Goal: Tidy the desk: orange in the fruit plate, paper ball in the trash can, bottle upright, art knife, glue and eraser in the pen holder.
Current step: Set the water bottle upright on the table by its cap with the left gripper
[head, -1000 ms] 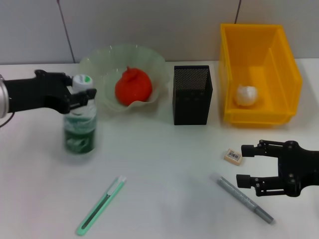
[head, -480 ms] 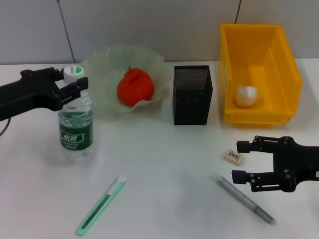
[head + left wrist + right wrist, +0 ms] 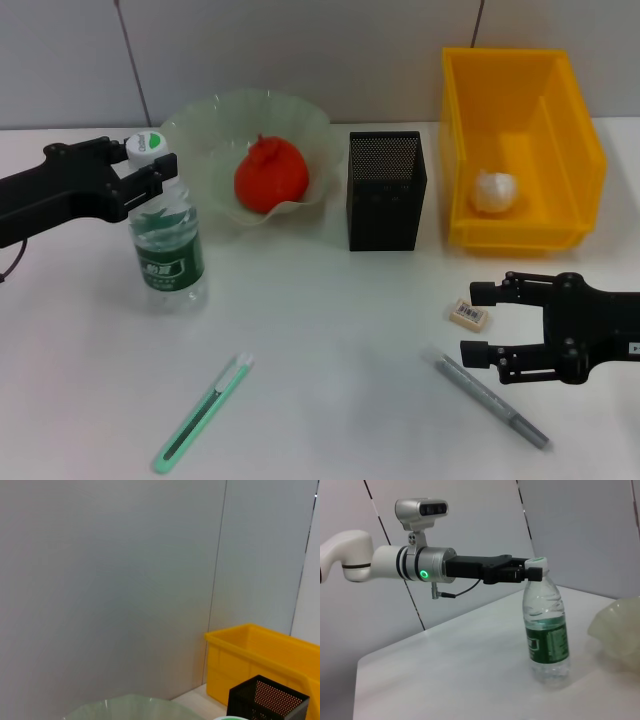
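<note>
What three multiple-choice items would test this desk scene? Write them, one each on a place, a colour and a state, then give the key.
1. Where is the paper ball?
A. in the yellow bin
B. in the pen holder
C. on the plate

2. What colour is the knife lying on the desk?
A. red
B. green
C. black

3. How is the bottle?
A. lying flat
B. tilted, held at the cap
C. inside the bin

Key:
1 A: the paper ball lies inside the yellow bin.
2 B: the knife is light green.
3 B: the bottle hangs tilted just over the desk, with the left gripper shut on its cap.
</note>
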Motion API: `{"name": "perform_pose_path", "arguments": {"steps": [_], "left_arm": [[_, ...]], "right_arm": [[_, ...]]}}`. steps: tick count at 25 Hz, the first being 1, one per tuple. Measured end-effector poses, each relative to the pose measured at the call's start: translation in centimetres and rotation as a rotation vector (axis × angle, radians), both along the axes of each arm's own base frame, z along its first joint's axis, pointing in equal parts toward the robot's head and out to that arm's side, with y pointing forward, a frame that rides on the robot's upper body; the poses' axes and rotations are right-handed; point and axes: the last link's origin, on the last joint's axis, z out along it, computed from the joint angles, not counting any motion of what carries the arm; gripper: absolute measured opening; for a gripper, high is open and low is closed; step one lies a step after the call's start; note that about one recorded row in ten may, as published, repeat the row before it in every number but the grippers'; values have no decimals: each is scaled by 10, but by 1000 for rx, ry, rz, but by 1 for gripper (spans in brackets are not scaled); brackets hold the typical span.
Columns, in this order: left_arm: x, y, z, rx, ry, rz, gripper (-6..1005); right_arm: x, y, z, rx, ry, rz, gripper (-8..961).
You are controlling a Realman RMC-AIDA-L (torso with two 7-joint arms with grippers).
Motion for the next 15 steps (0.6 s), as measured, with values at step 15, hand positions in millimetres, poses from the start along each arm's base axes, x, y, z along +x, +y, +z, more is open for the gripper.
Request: {"name": "perform_pose_path", "arguments": {"steps": [15], "left_arm": [[-2, 10, -13, 16, -19, -17, 443]], "right_arm": [[0, 2, 0, 8, -4, -1, 833]]}}
